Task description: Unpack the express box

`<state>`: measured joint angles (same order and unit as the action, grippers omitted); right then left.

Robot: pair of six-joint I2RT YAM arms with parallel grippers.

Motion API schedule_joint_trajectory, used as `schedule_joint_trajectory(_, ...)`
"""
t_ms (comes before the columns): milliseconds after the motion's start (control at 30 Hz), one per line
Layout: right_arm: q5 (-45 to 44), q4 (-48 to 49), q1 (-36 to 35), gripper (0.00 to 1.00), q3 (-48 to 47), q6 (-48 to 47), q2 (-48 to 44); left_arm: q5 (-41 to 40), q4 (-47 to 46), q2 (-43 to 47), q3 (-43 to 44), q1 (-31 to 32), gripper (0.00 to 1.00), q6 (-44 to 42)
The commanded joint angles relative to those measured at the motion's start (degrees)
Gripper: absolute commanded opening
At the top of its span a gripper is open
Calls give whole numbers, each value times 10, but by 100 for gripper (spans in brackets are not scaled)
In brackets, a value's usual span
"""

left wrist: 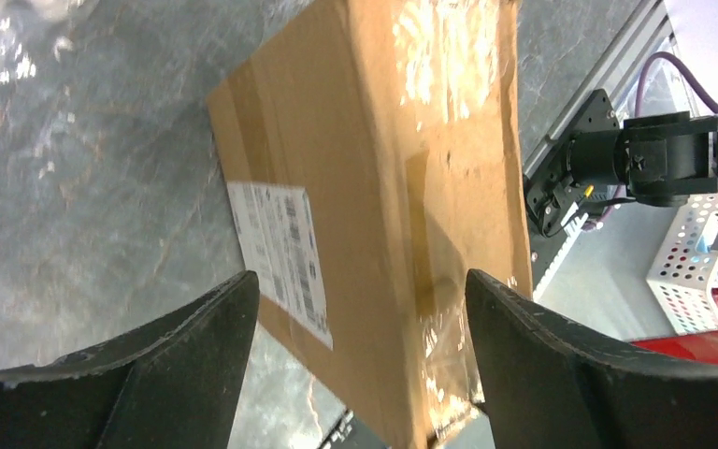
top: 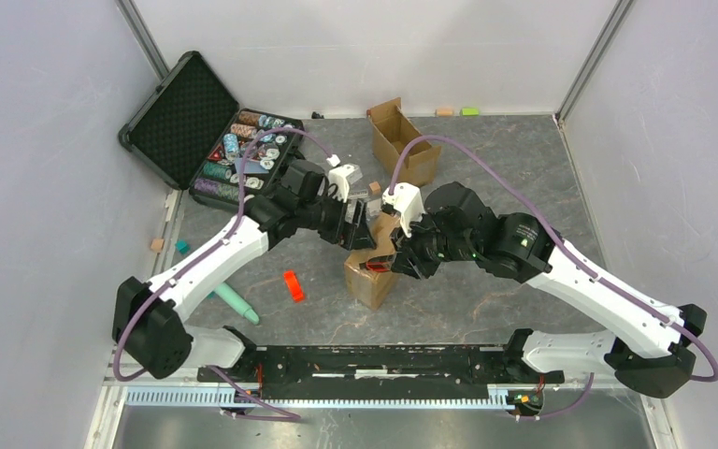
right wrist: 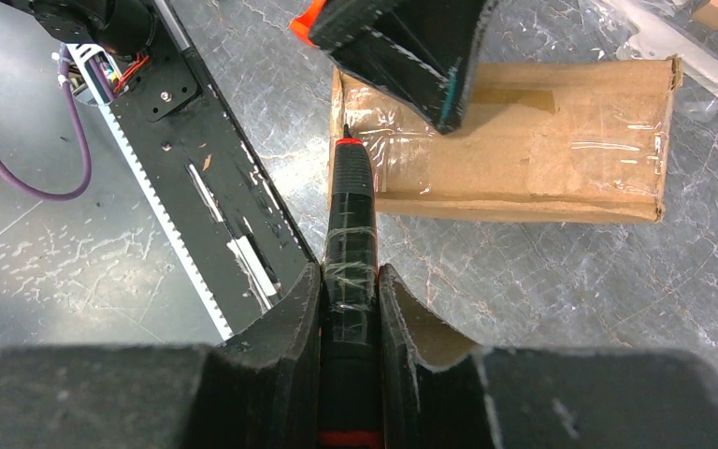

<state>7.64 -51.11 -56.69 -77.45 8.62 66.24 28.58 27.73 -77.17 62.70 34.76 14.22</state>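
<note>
So the express box (top: pixel 371 281) sits taped shut at the table's centre. Left gripper (left wrist: pixel 360 290) gapes wide, holding nothing, with its fingers over the box's edge; right gripper (right wrist: pixel 349 281) pinches a black-and-orange cutter (right wrist: pixel 349 201), tip at the taped end. Open black case (top: pixel 182 117) at 10 o'clock holds colourful round chips (top: pixel 243 154); the flaps-up cardboard box (top: pixel 400 140) at 12 hides its inside.

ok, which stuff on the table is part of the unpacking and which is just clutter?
In use: express box; cutter, gripped by right tool; left tool, open above the box's edge.
Clutter: open case of chips; unlabelled flap-up box; small orange piece; mint-green stick.
</note>
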Motion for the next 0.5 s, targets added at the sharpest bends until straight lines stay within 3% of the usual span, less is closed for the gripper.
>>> schedule_joint_trajectory(0, -26, -16, -1, 0, -13, -9, 1, -32, 77, 61, 13, -10, 86, 62)
schedule_joint_trajectory(233, -43, -5, -2, 0, 3, 1, -9, 23, 61, 145, -72, -18, 79, 148)
schedule_joint_trajectory(467, -39, 2, -2, 0, 4, 3, -8, 21, 28, 141, -113, -18, 71, 170)
